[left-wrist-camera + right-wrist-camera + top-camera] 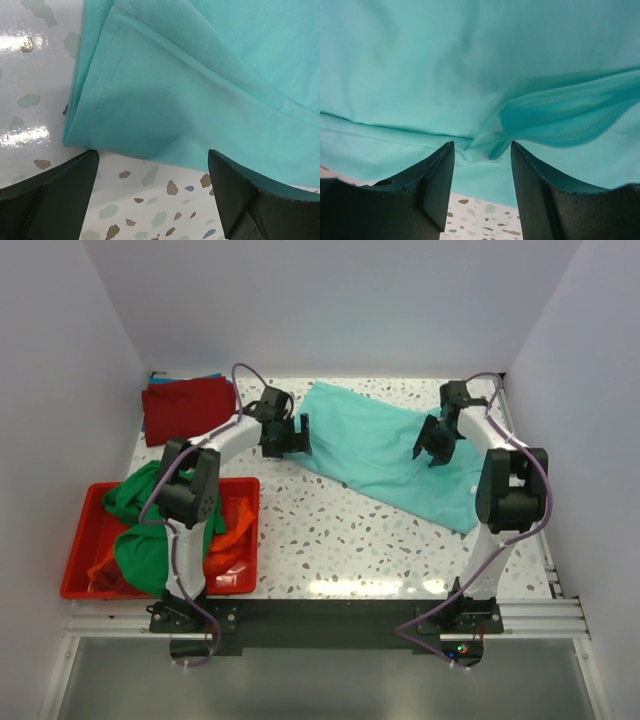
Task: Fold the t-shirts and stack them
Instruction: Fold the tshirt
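gaping left pincer (152, 159) sits just short of the teal t-shirt (200, 95); right pincer (482, 146), apart, straddles its fold.

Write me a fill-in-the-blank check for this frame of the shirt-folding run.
1. The spread t-shirt between the arms is coloured ___.
2. In the red bin, an orange t-shirt lies beside a ___ one.
3. The left gripper has its jaws ___ above that shirt's edge.
4. The dark red t-shirt lies folded at the table's far ___ corner.
Missing words: teal; green; open; left.

Bright light; glare on table (25, 135); soft shadow on teal t-shirt (165, 110).
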